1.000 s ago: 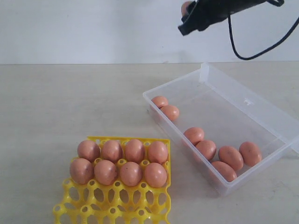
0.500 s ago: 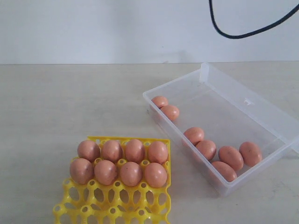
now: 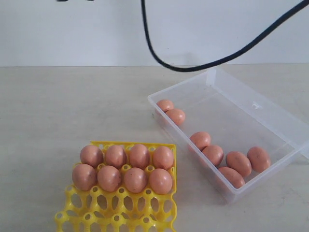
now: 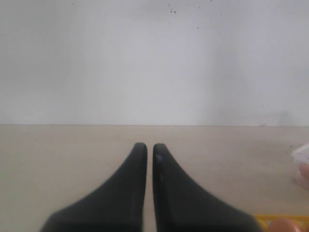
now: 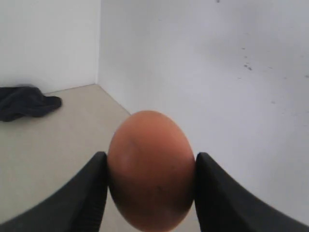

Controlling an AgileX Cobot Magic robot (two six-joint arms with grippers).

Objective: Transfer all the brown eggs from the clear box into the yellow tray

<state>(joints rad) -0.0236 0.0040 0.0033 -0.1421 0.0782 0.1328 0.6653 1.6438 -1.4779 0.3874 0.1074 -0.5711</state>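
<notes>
– Well, one brown egg [image 5: 149,179] is up in the air. The two black fingers of the right gripper [image 5: 150,157] pinch it at its sides, with a white wall [image 5: 231,72] close behind.

– And the other brown eggs?

– Eight sit in the yellow tray [image 3: 116,212], in two rows of four [image 3: 115,155] filling its far end, while the near cups show plain yellow. Seven more lie in the clear box [image 3: 217,113]. Two of them [image 3: 175,116] touch each other in the far left corner, and five [image 3: 213,154] are bunched at the near end.

– How do box and tray sit?

– The box lies angled to the right of the tray, near its far right corner but apart from it. Its lid flap is folded open along the far long side. Both rest on the pale table [image 3: 72,106].

– What about the left gripper?

– The left gripper [image 4: 150,147] is held level well above the table. Its fingers are pressed almost together with only a thin slit between them, and nothing is in it. A corner of the box and a bit of the tray peek in at the edge of its camera's view.

– Does the exterior camera catch the arms?

– It only shows a black cable [image 3: 186,69] swooping down across the wall above the box. There is also a dark sliver at the top edge, too small to name. From the right wrist, a dark cloth [image 5: 24,104] lies crumpled on a pale surface by the wall.
</notes>
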